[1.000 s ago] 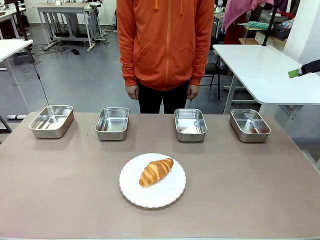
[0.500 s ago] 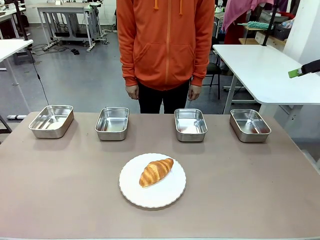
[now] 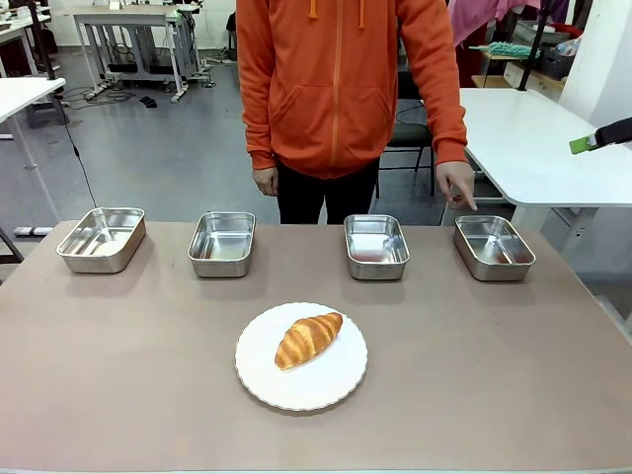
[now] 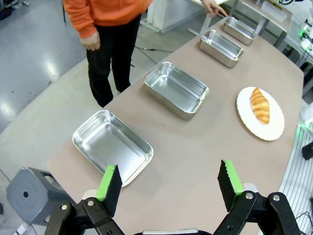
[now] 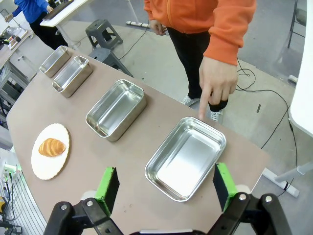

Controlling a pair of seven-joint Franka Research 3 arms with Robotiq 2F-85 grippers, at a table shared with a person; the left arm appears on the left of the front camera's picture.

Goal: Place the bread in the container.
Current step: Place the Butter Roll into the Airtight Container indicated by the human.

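From the right wrist, a hand [image 5: 217, 81] points at the container [image 5: 188, 159]; left gripper [image 4: 169, 181], right gripper [image 5: 165, 183] gape.

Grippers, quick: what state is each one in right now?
Left black two-finger gripper with green pads: open, empty.
Right black two-finger gripper with green pads: open, empty.

Four pans [image 3: 220, 247], one croissant [image 3: 308, 339], one plate [image 3: 338, 381]

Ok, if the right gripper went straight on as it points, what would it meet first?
Probably the small shiny rectangular steel pan, the one the person's hand points at; it lies ahead of the open right gripper. Nothing shows between, though depth is unclear.
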